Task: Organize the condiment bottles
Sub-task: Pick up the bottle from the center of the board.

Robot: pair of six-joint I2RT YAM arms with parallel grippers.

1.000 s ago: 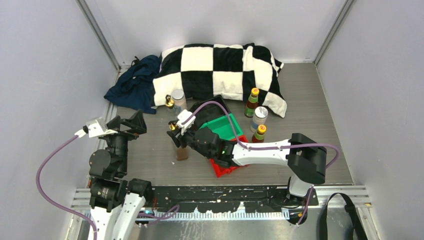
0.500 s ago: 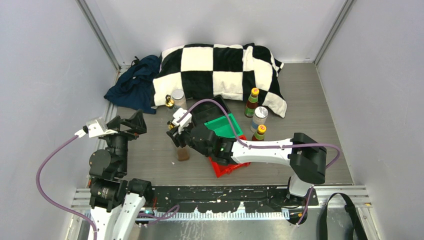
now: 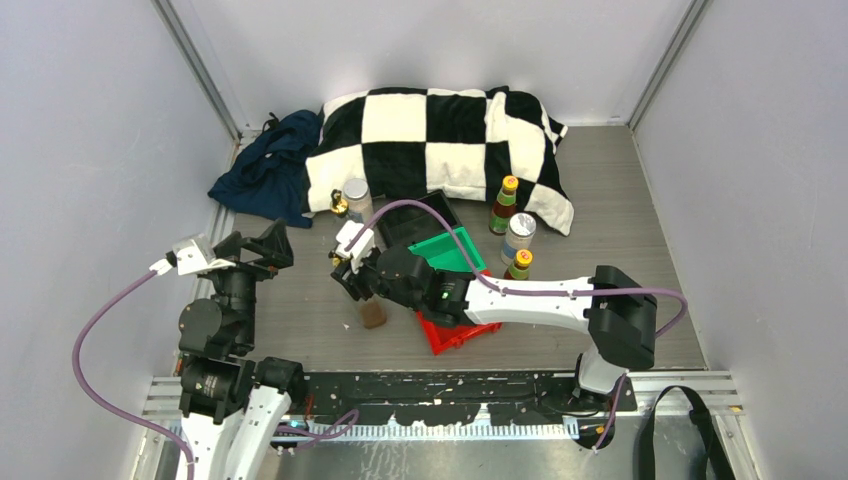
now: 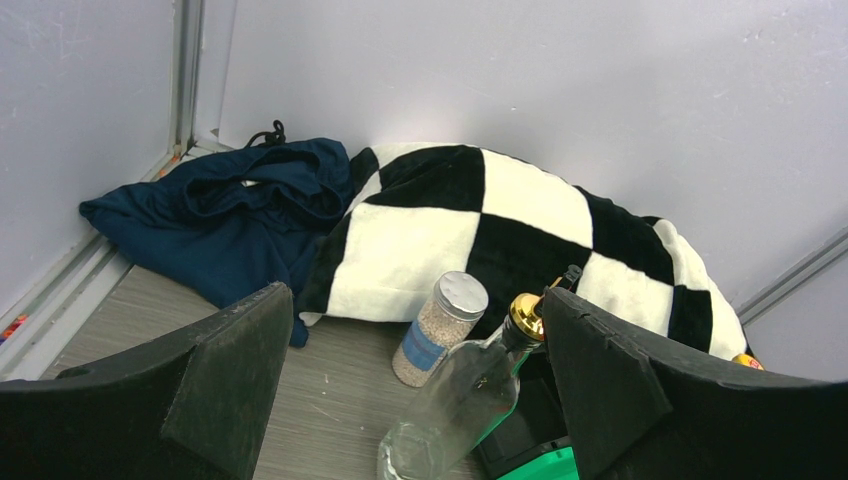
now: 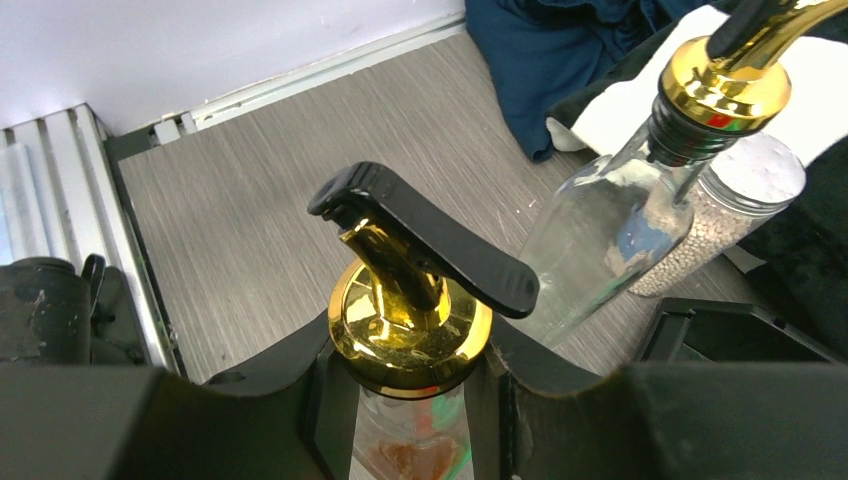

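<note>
My right gripper (image 3: pixel 352 276) is shut on the neck of a tall clear glass bottle (image 3: pixel 372 314), just below its gold pourer top (image 5: pixel 410 322). The bottle hangs tilted, with brown residue at its base. The second tall glass bottle (image 3: pixel 341 210) stands by a silver-lidded shaker jar (image 3: pixel 356 196) in front of the pillow. Both also show in the right wrist view (image 5: pixel 600 245) and the left wrist view (image 4: pixel 455 405). Two yellow-capped sauce bottles (image 3: pixel 505 205) (image 3: pixel 518 266) and the other shaker jar (image 3: pixel 518 237) stand at the right. My left gripper (image 3: pixel 256 250) is open and empty at the left.
Black (image 3: pixel 425 215), green (image 3: pixel 452 258) and red (image 3: pixel 455 335) bins lie in a row under my right arm. A checkered pillow (image 3: pixel 430 140) and a dark blue garment (image 3: pixel 265 170) lie at the back. Walls close in on the left, the right and the back.
My right gripper has shifted a little to the left with the glass bottle, and the bottle's base has swung slightly nearer and to the right. The left arm has not moved.
</note>
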